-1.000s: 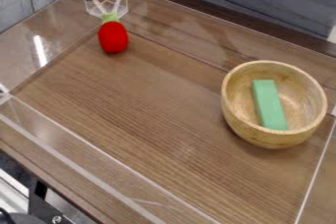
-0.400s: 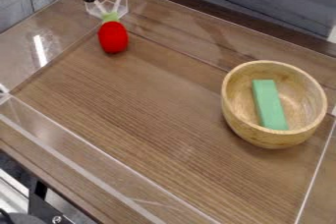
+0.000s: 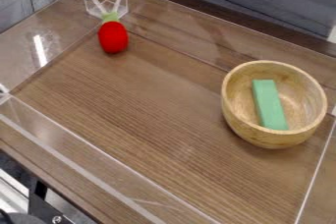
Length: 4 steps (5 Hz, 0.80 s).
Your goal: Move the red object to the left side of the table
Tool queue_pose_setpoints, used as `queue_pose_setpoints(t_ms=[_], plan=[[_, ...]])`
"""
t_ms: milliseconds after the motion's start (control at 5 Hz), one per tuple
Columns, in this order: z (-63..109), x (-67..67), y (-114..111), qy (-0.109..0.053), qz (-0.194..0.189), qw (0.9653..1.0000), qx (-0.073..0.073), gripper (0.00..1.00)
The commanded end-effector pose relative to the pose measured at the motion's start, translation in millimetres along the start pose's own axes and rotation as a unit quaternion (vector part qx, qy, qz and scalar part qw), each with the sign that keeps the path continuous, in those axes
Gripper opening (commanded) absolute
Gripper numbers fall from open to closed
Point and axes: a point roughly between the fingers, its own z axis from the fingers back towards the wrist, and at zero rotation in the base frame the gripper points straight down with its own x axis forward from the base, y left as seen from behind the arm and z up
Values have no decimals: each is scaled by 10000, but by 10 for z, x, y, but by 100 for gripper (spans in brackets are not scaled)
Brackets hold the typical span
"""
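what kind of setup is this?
Likely a lab tabletop test rig: wood-grain table fenced by clear acrylic walls, toy props only (red toy fruit, wooden bowl).

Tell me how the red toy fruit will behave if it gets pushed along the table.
The red object looks rounded, so it would probably roll or wobble rather than slide straight. It seems small and likely light. The table looks smooth and glossy, offering little grip.
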Motion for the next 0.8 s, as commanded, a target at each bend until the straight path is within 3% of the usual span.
queue_pose_setpoints(t_ms=[0, 200, 400, 600], plan=[[198, 62, -55, -307, 48, 9995, 90, 0], [121, 108, -61, -269, 123, 9994, 173, 0], [61, 51, -31, -229, 309, 9990, 227, 0], [34, -9, 8, -201, 476, 9983, 269, 100]])
